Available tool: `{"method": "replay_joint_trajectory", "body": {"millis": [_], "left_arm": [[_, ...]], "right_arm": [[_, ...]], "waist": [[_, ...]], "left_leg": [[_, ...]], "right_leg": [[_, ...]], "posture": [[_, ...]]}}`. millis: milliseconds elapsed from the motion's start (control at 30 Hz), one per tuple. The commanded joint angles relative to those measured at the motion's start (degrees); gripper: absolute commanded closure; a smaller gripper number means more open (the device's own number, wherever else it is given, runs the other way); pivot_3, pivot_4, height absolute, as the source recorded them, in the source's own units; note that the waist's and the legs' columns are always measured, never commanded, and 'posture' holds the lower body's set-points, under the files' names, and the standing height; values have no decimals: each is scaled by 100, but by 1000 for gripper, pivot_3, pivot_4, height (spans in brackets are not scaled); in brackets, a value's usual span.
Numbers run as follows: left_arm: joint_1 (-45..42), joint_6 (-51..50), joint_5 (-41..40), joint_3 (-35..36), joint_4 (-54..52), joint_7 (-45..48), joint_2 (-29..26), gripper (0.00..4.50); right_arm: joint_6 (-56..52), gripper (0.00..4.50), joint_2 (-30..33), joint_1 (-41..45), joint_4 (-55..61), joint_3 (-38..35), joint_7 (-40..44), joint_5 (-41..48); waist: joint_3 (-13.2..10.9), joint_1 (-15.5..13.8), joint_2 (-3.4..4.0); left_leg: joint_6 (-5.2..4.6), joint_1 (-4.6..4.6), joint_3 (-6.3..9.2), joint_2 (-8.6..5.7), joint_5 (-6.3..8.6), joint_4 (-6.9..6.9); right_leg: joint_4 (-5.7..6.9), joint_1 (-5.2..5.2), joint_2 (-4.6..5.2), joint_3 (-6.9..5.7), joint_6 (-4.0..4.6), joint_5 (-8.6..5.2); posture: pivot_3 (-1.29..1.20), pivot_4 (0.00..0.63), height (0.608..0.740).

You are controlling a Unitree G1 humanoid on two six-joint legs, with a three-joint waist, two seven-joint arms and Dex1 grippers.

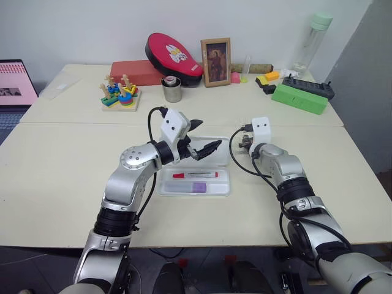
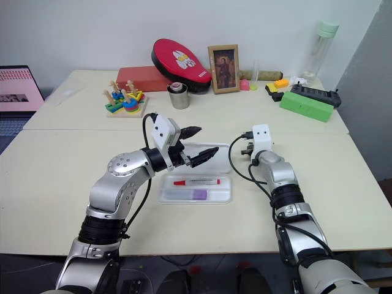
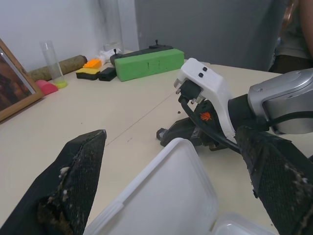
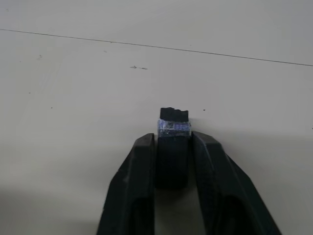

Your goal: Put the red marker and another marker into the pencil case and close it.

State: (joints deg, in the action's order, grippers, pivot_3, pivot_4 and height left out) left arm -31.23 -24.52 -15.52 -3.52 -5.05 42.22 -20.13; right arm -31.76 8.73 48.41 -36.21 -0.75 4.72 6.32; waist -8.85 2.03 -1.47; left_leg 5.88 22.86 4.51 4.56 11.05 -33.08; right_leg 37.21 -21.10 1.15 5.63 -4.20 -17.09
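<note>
Left gripper [image 1: 204, 136] spread above white open pencil case [image 1: 224, 182].

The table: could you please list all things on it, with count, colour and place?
Pencil case: one, white, open, table centre.
Red marker: one, inside the case.
Lavender marker: one, inside the case.
Small block: one, black, between the right tool's fingers.
Oval case: one, red, far edge.
Picture frame: one, wooden, far edge.
Stacking toy: one, multicoloured, far left.
Metal cup: one, silver.
Green block: one, far right.
Bottle: one, clear.
Left tool: open, above the case lid.
Right tool: shut on the small block.
</note>
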Motion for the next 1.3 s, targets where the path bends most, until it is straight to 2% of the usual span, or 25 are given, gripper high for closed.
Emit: {"method": "replay_joint_trajectory", "body": {"millis": [33, 100, 167, 300, 400, 500, 567, 733, 1033, 1300], "left_arm": [[-65, 84, -40, -13, -181, 33, -68, 0], [-33, 97, -24, -7, -183, 103, -165, 0], [79, 78, -87, 72, -241, 338, -444, 0], [586, -94, -686, 376, -742, 1334, -1326, 0], [965, -18, -801, 450, -930, 1847, -1923, 0], [1337, -5, -887, 524, -1012, 2315, -2481, 0], [1462, 42, -876, 538, -979, 2497, -2695, 0], [1637, 283, -692, 452, -816, 2758, -3056, 0], [1650, 182, -780, 503, -948, 2633, -3023, 0], [1606, 140, -783, 444, -973, 2559, -2983, 0]], "right_arm": [[40, 4187, 177, 19, 428, -72, 136, -46], [110, 4188, 355, -10, 639, -57, 395, -46], [44, 4188, 763, -46, 1026, 31, 1042, 17], [-29, 4188, 1942, -235, 1957, 394, 3062, 305], [4, 4188, 2552, -478, 2450, 707, 4297, 535], [90, 4188, 2943, -815, 3218, 1049, 5492, 872], [44, 4188, 2977, -880, 3529, 1190, 5855, 1004], [-89, 4188, 2822, -808, 3969, 1769, 6254, 938], [-110, 4188, 2310, -645, 3583, 2485, 6141, 429], [-140, 4188, 2157, -725, 3549, 2697, 6159, 251]], "waist": [[0, 0, 1], [-2, -3, 3], [-4, -2, 6], [-11, 7, 19], [-11, 14, 19], [-11, 26, 18], [-13, 45, 21], [-13, 85, 18], [-11, 27, 15], [-11, -14, 15]], "left_leg": [[0, 0, 0, 0, 0, 0], [0, 1, 0, 0, 0, 1], [0, 3, 0, 0, 0, 2], [-1, 3, -1, 0, 1, 13], [-2, 2, -1, 1, 2, 22], [-3, 0, -2, 1, 3, 19], [-3, -2, -3, 2, 3, 14], [-3, -2, -3, 4, 2, 6], [-2, 4, -3, 4, 2, 3], [-3, 4, -3, 4, 2, 6]], "right_leg": [[-1, 0, 0, 0, 0, 0], [-2, -1, 0, 0, 0, 0], [-4, -2, 0, 0, 0, 0], [-14, -4, 0, 1, 0, 0], [-25, -5, 0, 0, 2, -2], [-26, -1, 0, 0, 1, -4], [-23, 1, 0, 2, -1, -5], [-21, 0, -1, 1, -10, -8], [-20, -4, -1, 0, -5, -3], [-19, -7, -1, 0, -3, -4]], "posture": [[0, 150, 740], [0, 150, 740], [0, 150, 740], [0, 150, 740], [0, 150, 740], [0, 150, 740], [0, 150, 740], [0, 150, 740], [0, 150, 740], [0, 150, 740]]}}
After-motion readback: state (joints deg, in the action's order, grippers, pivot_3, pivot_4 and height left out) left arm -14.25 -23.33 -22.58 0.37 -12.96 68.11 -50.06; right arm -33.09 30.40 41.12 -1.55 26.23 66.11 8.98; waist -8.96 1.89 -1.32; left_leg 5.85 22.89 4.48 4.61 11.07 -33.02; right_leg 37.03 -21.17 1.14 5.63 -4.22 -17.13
